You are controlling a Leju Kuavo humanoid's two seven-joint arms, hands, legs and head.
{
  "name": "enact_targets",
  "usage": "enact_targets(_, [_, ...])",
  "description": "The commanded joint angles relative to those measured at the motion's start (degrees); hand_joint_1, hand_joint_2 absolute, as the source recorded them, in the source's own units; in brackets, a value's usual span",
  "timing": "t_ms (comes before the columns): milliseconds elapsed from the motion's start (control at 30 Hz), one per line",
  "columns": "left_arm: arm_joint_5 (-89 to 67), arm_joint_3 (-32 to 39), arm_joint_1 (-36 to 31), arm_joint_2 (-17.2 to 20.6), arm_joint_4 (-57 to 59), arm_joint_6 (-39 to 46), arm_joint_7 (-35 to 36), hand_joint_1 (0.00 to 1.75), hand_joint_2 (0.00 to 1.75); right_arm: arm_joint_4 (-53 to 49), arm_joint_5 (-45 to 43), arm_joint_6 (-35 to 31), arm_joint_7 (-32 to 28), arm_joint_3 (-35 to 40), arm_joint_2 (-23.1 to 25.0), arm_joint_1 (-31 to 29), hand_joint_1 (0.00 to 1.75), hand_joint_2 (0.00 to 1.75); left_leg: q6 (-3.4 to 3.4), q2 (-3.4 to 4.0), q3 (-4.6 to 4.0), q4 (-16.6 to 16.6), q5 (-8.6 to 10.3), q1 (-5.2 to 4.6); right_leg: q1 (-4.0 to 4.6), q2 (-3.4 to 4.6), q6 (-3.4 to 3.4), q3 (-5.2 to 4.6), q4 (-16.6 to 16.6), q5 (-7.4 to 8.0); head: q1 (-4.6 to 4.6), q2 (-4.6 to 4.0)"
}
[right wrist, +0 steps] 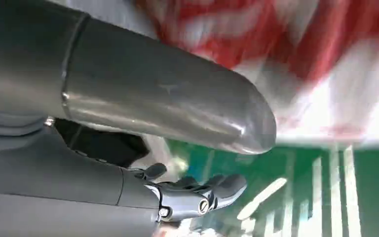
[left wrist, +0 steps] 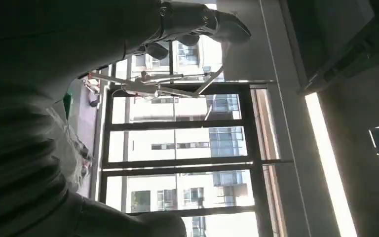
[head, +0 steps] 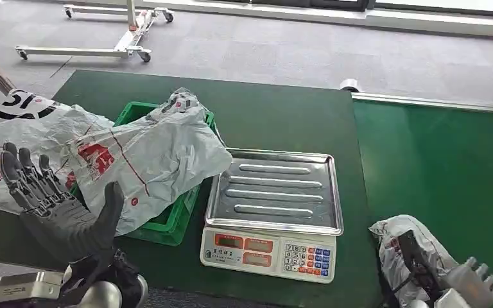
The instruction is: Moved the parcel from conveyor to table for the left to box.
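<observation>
A small grey parcel (head: 398,247) with red print lies at the near end of the green conveyor (head: 436,167). My right hand (head: 472,282) sits just right of it, fingers spread and nothing between them. In the right wrist view its thick thumb (right wrist: 168,98) lies alongside the blurred red-and-white parcel (right wrist: 325,54), and green belt shows between the thumb and the fingers (right wrist: 202,195). My left hand (head: 58,208) is raised at the front left, palm up and fingers apart, holding nothing. The left wrist view shows its fingertips (left wrist: 202,22) against windows.
A green crate (head: 167,221) on the dark green table (head: 276,115) is heaped with large grey parcels (head: 147,154). A weighing scale (head: 273,199) with a steel tray stands between the crate and the conveyor. A wheeled white frame (head: 128,38) stands on the floor behind.
</observation>
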Motion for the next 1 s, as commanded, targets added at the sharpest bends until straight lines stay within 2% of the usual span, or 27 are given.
enact_targets(33, [0.01, 1.32, -0.31, 0.74, 1.61, -0.2, 0.19, 0.0, 1.75, 8.72, -3.74, 6.57, -10.62, 4.99, 0.65, -0.12, 0.0, 0.0, 0.0, -0.2, 0.09, -0.21, 0.11, 0.09, 0.07, 0.52, -0.13, 0.05, -0.24, 0.16, 0.0, 0.0])
enact_targets(100, [0.08, 1.31, -0.62, 0.85, 2.11, -0.47, 0.19, 0.0, 1.75, 9.83, -3.71, 8.51, -13.1, 6.59, 0.37, 0.53, 0.0, 0.0, 0.0, -0.2, 0.1, -0.14, 0.07, 0.07, 0.05, 0.33, -0.11, 0.07, -0.15, 0.08, 0.0, 0.0])
enact_targets(233, [0.15, 0.98, -1.47, 0.65, 3.36, -0.75, 0.19, 0.0, 1.75, 11.92, -1.38, 12.28, -13.72, 9.25, 0.29, 2.53, 0.0, 0.0, 0.03, -0.3, 0.15, -0.27, 0.11, 0.17, 0.14, 0.5, -0.13, 0.16, -0.35, 0.16, 0.0, 0.0])
enact_targets(267, [0.24, 0.86, -1.92, 0.61, 3.7, -0.49, 0.19, 0.0, 1.75, 13.73, -0.56, 13.5, -15.65, 11.7, -0.2, 2.92, 0.0, 0.0, 0.03, -0.32, 0.17, -0.33, 0.14, 0.17, 0.13, 0.58, -0.15, 0.16, -0.39, 0.19, 0.0, 0.0])
enact_targets(300, [0.28, 0.88, -2.13, 0.69, 3.69, -0.25, 0.19, 0.0, 1.75, 14.67, -0.39, 14.02, -17.9, 13.76, -0.68, 3.08, 0.0, 1.75, 0.03, -0.36, 0.21, -0.4, 0.19, 0.18, 0.14, 0.64, -0.17, 0.19, -0.45, 0.22, -0.02, 0.0])
enact_targets(333, [0.37, 0.85, -2.17, 0.87, 3.51, -0.02, 0.19, 0.0, 1.75, 15.19, -0.76, 13.64, -18.39, 14.57, -0.69, 3.02, 0.0, 1.75, 0.0, -0.15, 0.14, -0.11, 0.04, 0.18, 0.15, 0.32, -0.09, 0.14, -0.18, 0.06, 0.0, 0.0])
enact_targets(367, [0.51, 0.93, -2.15, 1.23, 3.23, 0.22, 0.19, 0.0, 1.75, 15.82, -1.23, 12.97, -19.77, 16.52, -1.04, 2.66, 0.0, 1.75, -0.01, -0.15, 0.15, -0.15, 0.07, 0.19, 0.15, 0.41, -0.11, 0.13, -0.22, 0.1, 0.0, 0.0])
enact_targets(400, [0.64, 0.93, -2.13, 1.43, 3.14, 0.31, 0.19, 0.0, 1.75, 16.08, -1.66, 12.9, -20.07, 17.06, -1.3, 2.49, 0.82, 1.75, -0.02, -0.04, 0.2, -0.18, 0.07, 0.2, 0.16, 0.58, -0.12, 0.12, -0.23, 0.13, -0.02, 0.0])
enact_targets(433, [0.75, 1.19, -1.86, 1.73, 2.53, 0.72, 0.19, 0.0, 1.75, 15.7, -3.08, 11.14, -20.41, 18.33, -1.84, 1.86, 1.75, 1.75, -0.02, 0.01, 0.18, -0.22, 0.11, 0.24, 0.2, 0.78, -0.14, 0.07, -0.28, 0.21, 0.0, 0.0])
enact_targets(467, [0.75, 1.19, -1.86, 1.73, 2.53, 0.72, 0.19, 0.0, 1.75, 15.7, -3.08, 11.14, -20.41, 18.33, -1.84, 1.86, 1.75, 1.75, -0.03, 0.1, 0.24, -0.28, 0.13, 0.25, 0.21, 0.92, -0.17, 0.08, -0.3, 0.23, 0.0, 0.0])
enact_targets(500, [0.7, 1.31, -1.49, 1.99, 2.13, 0.99, 0.19, 0.0, 1.75, 15.27, -2.95, 10.84, -20.09, 19.07, -2.56, 1.36, 1.75, 1.75, -0.22, 0.52, 0.33, -0.11, -0.13, 0.34, 0.29, 1.1, -0.15, 0.09, -0.14, 0.15, 0.0, 0.0])
enact_targets(567, [0.66, 1.3, -1.12, 2.15, 1.61, 1.52, 0.19, 0.0, 1.75, 14.51, -3.65, 10.12, -19.77, 19.6, -3.06, 1.35, 1.75, 1.75, -0.29, 0.84, 0.09, -0.22, -0.2, 0.36, 0.27, 1.59, -0.27, 0.08, -0.16, 0.26, 0.0, 0.0])
enact_targets(600, [0.66, 1.3, -1.12, 2.15, 1.61, 1.52, 0.19, 0.0, 1.75, 14.51, -3.65, 10.12, -19.77, 19.6, -3.06, 1.35, 1.75, 1.75, -0.32, 1.21, 0.25, -0.1, -0.41, 0.45, 0.31, 1.56, -0.36, 0.21, -0.08, 0.09, -0.02, 0.0])
enact_targets(700, [0.76, 0.94, -1.6, 2.45, 1.53, 2.56, 0.19, 0.0, 1.75, 13.35, -4.83, 9.68, -19.45, 20.76, -3.64, 1.78, 1.75, 1.75, -0.4, 1.08, 0.29, -0.35, -0.24, 0.63, 0.33, 1.83, -0.6, 0.17, -0.28, 0.28, -0.02, 0.0])
enact_targets(800, [0.74, 0.71, -2.06, 2.77, 1.47, 3.46, 0.19, 0.0, 1.75, 13.8, -5.41, 9.69, -19.17, 21.71, -4.03, 1.23, 1.75, 1.75, -0.51, 1.39, 0.48, -0.13, -0.41, 0.85, 0.53, 1.74, -0.67, 0.3, -0.1, 0.08, 0.0, 0.0])
enact_targets(900, [0.71, 0.64, -2.07, 3.14, 0.97, 4.34, 0.19, 0.0, 1.75, 15.26, -5.83, 9.46, -18.85, 22.58, -4.35, -0.3, 1.75, 1.75, -0.55, 1.05, 0.46, -0.35, -0.24, 0.89, 0.58, 1.78, -0.81, 0.28, -0.24, 0.14, -0.02, 0.0])
enact_targets(933, [0.83, 0.53, -1.97, 3.35, 0.81, 4.5, 0.19, 0.0, 1.75, 15.77, -5.89, 9.29, -18.64, 22.76, -4.41, -0.71, 1.75, 1.75, -0.62, 1.38, 0.59, -0.22, -0.38, 0.97, 0.64, 1.82, -0.8, 0.35, -0.13, 0.06, -0.02, 0.0])
enact_targets(1000, [0.47, 1.01, -1.64, 3.14, 0.5, 4.5, 0.19, 0.0, 1.75, 16.13, -5.89, 7.81, -17.99, 23.0, -4.7, -1.57, 1.75, 1.75, -0.58, 1.14, 0.54, -0.4, -0.24, 0.97, 0.64, 1.87, -0.85, 0.33, -0.26, 0.14, -0.02, 0.0])
